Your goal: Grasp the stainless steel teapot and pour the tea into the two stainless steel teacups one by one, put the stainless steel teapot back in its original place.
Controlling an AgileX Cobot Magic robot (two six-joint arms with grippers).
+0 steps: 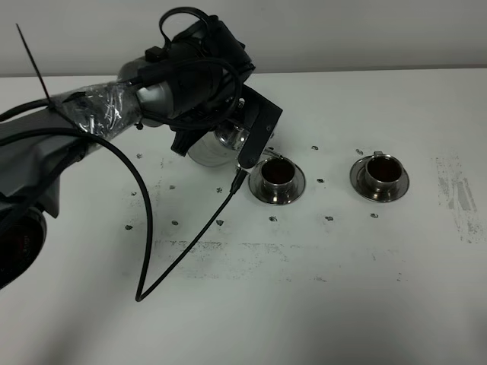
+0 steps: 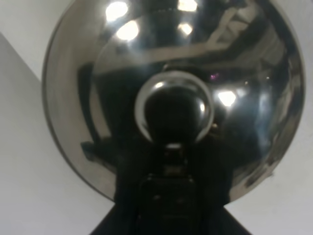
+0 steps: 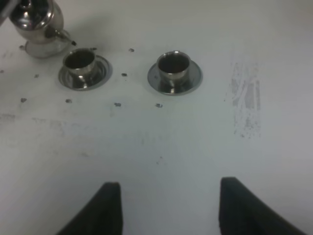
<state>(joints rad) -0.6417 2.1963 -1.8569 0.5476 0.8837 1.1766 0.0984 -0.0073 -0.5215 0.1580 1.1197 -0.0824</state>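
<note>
- We see the stainless steel teapot (image 1: 217,144) held above the counter (image 1: 304,304), left of both teacups and largely hidden under the left arm in the high view.
- The nearer teacup (image 1: 278,175) stands on its saucer (image 1: 278,192), just right of the teapot.
- The farther teacup (image 1: 383,171) stands on its own saucer (image 1: 379,188), further right, well apart from the first.
- Tea (image 1: 278,172) lies in both cups.

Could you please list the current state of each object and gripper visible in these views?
stainless steel teapot: held above the table, lid on, beside the near cup
left teacup: on its saucer, holds dark tea
right teacup: on its saucer, holds dark tea
left gripper: shut at the teapot
right gripper: jaws open, empty
</note>
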